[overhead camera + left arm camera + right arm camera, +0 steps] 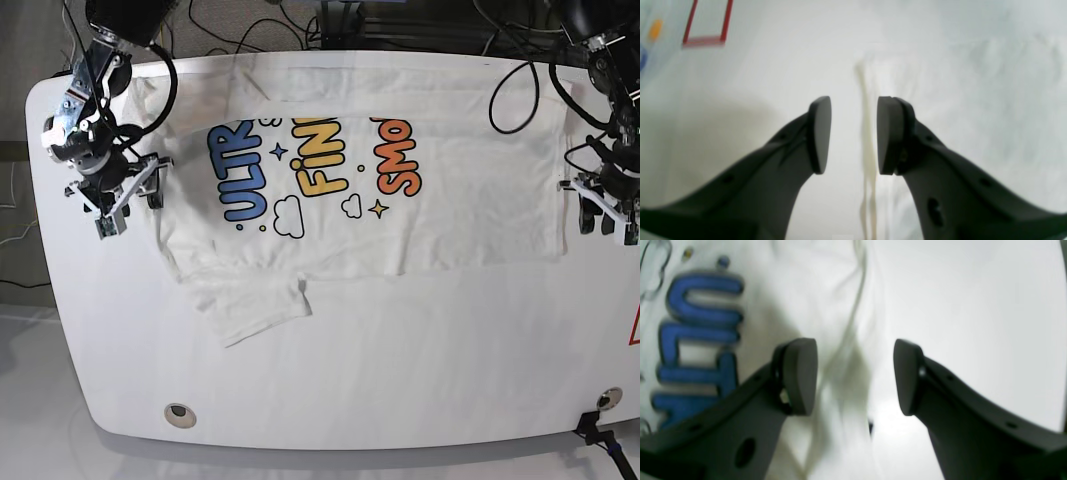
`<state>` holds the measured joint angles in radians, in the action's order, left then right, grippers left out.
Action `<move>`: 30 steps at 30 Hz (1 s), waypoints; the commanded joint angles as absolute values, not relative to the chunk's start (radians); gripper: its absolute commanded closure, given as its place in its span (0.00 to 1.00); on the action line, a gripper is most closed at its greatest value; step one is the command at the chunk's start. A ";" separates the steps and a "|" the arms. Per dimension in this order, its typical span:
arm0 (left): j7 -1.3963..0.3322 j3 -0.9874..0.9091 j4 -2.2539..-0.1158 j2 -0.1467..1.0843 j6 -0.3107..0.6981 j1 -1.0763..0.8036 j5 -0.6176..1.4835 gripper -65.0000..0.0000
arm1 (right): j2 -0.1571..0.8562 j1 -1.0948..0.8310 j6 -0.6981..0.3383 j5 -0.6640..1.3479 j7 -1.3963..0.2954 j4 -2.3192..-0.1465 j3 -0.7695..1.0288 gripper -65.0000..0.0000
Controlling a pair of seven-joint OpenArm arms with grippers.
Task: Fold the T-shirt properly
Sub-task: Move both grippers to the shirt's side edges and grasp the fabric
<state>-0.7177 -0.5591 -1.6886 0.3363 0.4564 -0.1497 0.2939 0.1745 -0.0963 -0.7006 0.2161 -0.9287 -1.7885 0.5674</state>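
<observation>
Two grippers hover at opposite side edges of the T-shirt [370, 190], which lies print-up on the table [400, 380]. The right gripper [855, 376] is partly open and empty, with the shirt's edge running between its jaws and the blue lettering beside one jaw. The left gripper [854, 135] is partly open, holding nothing, with a hem line between its jaws.

Soft white cloth T-shirt [400, 235], matt, creased, glossy-looking colour print; smooth white surface [400, 370]; matt black plastic end effectors.
</observation>
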 commanded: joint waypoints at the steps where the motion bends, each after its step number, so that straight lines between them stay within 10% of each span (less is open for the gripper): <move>1: -0.688 -0.541 -1.659 0.357 0.455 -0.096 0.283 0.67 | 0.193 0.013 -0.698 0.225 -0.911 -1.666 0.556 0.47; 30: -0.283 -0.360 -0.805 0.407 0.458 0.303 0.171 0.67 | 0.295 0.437 -0.698 0.223 -0.605 -0.903 0.424 0.47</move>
<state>-0.3126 -0.3584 -0.8169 0.3882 0.4610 0.2668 0.1661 0.2714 0.3870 -0.6918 0.2054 -0.6655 -0.9619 0.4229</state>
